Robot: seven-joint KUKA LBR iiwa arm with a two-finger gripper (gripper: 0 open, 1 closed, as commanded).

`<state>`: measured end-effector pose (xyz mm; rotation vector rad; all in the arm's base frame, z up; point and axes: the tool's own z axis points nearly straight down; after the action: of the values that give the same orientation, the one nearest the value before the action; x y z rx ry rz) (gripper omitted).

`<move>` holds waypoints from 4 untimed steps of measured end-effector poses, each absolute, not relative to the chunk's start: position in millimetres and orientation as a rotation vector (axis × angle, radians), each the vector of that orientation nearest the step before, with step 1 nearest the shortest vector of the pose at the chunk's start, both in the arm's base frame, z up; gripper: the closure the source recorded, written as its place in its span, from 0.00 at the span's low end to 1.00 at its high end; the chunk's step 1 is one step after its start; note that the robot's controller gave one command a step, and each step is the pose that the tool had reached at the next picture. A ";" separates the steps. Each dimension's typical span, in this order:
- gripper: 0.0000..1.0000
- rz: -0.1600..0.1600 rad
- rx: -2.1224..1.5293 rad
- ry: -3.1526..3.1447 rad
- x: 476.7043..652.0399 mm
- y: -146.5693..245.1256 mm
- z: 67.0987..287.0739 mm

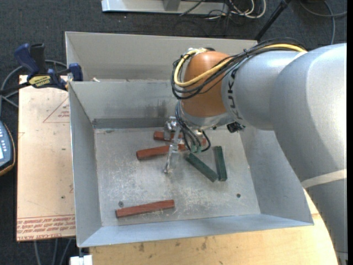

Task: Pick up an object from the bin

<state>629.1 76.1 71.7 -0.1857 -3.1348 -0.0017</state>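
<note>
My gripper (168, 169) hangs below the arm's wrist in the middle of the bin, its tip down near the bin floor. Just left of it lies a red-brown stick (152, 153), its right end touching or passing behind the gripper. A shorter red-brown piece (160, 136) sits a little further back, partly under the wrist. To the right lie two dark green sticks: one slanted (201, 167), the other nearly upright in the view (220, 163), and they meet at their near ends.
Another long red-brown stick (145, 208) lies by itself near the front wall. The arm and its orange cover hide the bin's back right part. Bare floor lies at the left and the front right.
</note>
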 end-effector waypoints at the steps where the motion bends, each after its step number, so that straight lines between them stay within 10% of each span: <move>1: 1.00 -0.005 -0.187 -3.144 632.3 77.4 78.0; 2: 1.00 -0.005 -0.114 -3.153 643.2 97.7 225.5; 3: 0.00 -0.002 -0.115 -3.143 641.4 97.1 219.8; 4: 0.00 0.000 -0.151 -3.133 655.0 31.1 69.6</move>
<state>655.0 31.1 69.6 -0.1510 -3.1330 0.0001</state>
